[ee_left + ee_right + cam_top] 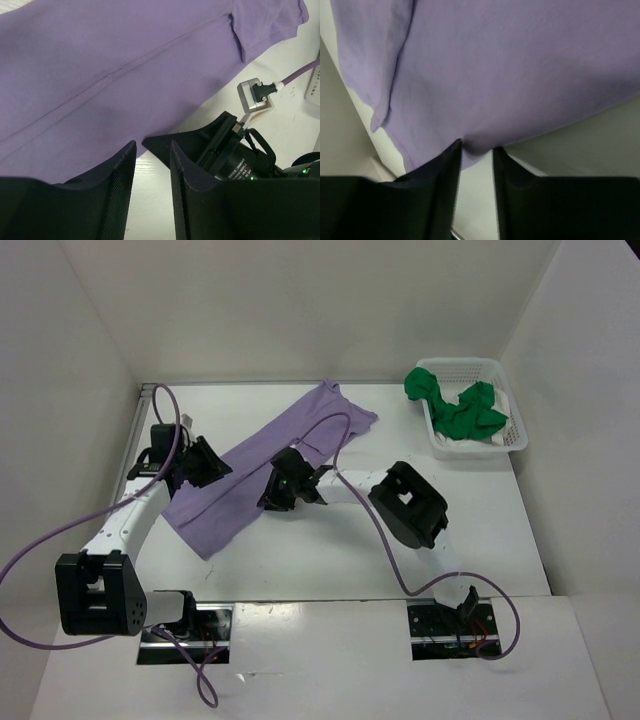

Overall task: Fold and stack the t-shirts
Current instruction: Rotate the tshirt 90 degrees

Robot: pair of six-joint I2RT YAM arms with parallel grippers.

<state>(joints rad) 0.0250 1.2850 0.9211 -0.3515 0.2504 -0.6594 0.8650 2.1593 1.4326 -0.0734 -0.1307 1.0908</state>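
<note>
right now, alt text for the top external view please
A pale purple t-shirt lies as a long diagonal strip on a white table, with the left gripper at its left edge and the right gripper at its right edge. At the back right, a white mesh basket holds a crumpled green t-shirt.

We count two soft cloth t-shirts: one pale lavender-purple t-shirt (255, 475) and one bright green t-shirt (460, 412). We also count one white plastic mesh basket (478, 448), two white-and-black robot arms (130, 525) (405, 502) and two thin purple cables (345, 418) (303, 69).
</note>
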